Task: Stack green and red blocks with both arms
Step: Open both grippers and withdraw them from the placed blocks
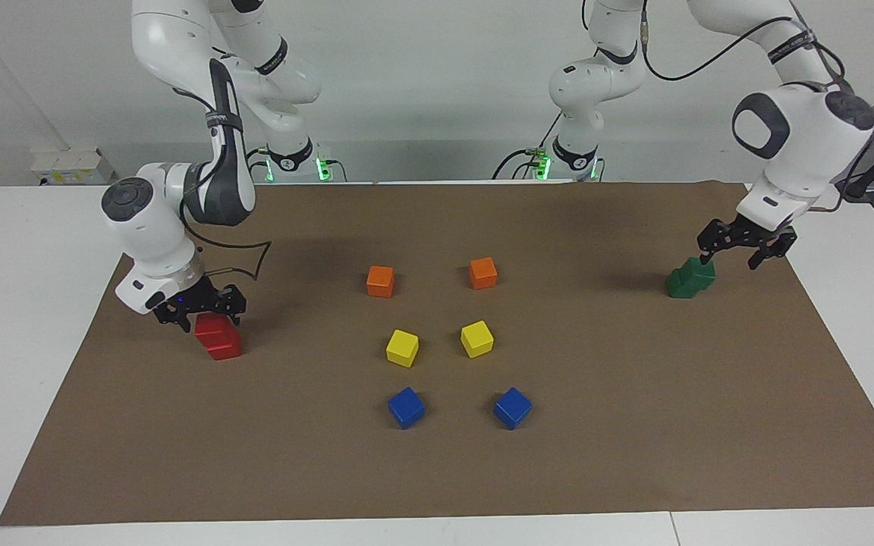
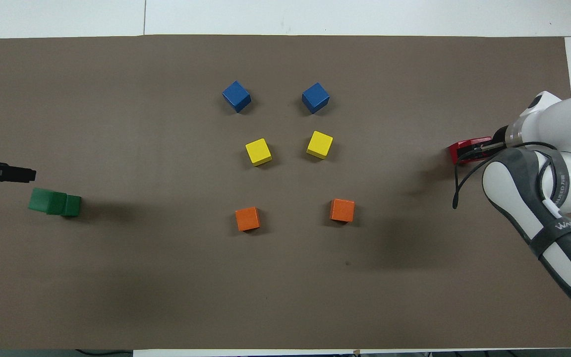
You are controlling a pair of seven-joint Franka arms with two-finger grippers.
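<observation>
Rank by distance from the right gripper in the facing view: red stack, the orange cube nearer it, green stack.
Right gripper, open:
1. Red stack, directly under it at the right arm's end of the table.
2. Orange cube, mid-table, in the row nearest the robots.
3. Green stack, at the left arm's end.

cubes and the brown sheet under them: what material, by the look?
Red blocks and green blocks: likely painted wood or hard plastic; glossy faces, crisp edges, solid colour. Brown sheet: probably matte paper or thin card; flat, no sheen, clean cut edges on the white table.
</observation>
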